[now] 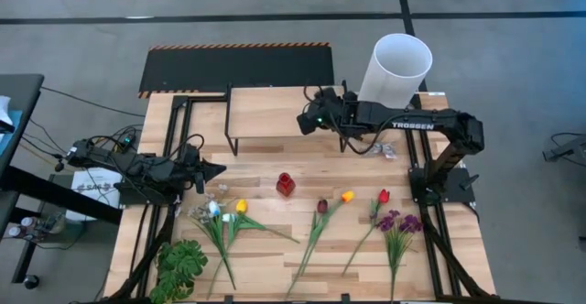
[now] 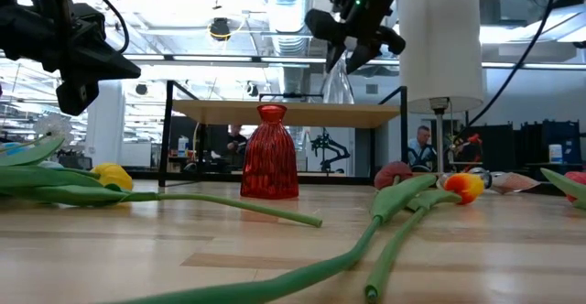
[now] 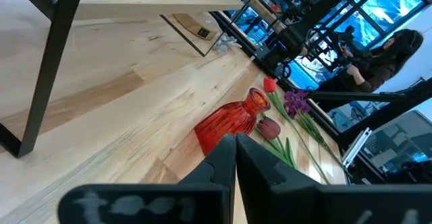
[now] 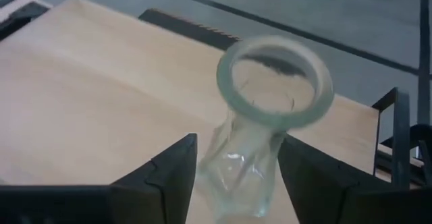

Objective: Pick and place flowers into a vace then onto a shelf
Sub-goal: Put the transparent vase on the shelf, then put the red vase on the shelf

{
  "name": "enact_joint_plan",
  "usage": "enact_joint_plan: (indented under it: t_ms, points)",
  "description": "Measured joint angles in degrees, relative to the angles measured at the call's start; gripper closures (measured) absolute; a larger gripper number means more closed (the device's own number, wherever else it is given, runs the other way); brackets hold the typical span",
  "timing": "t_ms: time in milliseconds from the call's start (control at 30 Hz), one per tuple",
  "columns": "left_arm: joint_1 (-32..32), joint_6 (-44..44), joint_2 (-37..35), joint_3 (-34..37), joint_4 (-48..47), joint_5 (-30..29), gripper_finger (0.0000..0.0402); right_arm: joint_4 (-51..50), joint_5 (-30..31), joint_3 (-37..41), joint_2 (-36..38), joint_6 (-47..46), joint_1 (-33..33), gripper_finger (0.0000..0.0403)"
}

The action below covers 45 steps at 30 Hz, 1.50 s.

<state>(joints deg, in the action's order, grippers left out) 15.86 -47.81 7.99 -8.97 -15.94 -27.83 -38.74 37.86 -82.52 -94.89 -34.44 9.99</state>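
- The flowers [image 1: 316, 222] are laid in a row along the near part of the table [image 1: 256, 171], none yet in a vase: a yellow tulip [image 1: 241, 206], a maroon one [image 1: 321, 207], an orange one [image 1: 347, 196], a red one [image 1: 383, 195] and a purple bunch [image 1: 400, 222] are seen from left to right.
- A red vase [image 1: 286, 184] stands upright mid-table, just beyond the flower heads and in front of the shelf [image 1: 275, 112].
- A clear glass vase [image 4: 266, 136] is seen upright between the fingers of the right gripper [image 1: 322, 116], at the shelf's right end; the fingers are spread wide on either side of its body, and no firm contact can be made out.
- The left gripper [image 1: 212, 168] hangs above the table's left side with its fingers fully closed and empty, pointed toward the red vase.
- The step in hand is judged to be the handling of the glass vase at the shelf.
- For it to be done well, the vase should be kept vertical and the fingers moved straight clear of its narrow waist, so that the rim is not clipped and it is not tipped.
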Motion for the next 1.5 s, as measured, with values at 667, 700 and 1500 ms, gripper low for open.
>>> enact_joint_plan:
  t_ms: [667,700,1500]
  points:
    - [0.0,0.4,0.0,0.0,0.0,-1.4,0.0401,-11.6,5.9,0.0,0.3,-9.3,-7.6,0.0242]
    - [0.0,0.3,0.0,0.0,0.0,-1.4,0.0401,-12.2,4.9,0.0,0.3,-9.7,-8.0,0.0243]
    - [0.0,1.2,0.0,0.0,-0.1,-4.5,0.0401,-22.7,-22.1,0.4,0.2,-12.2,-23.4,0.0394]
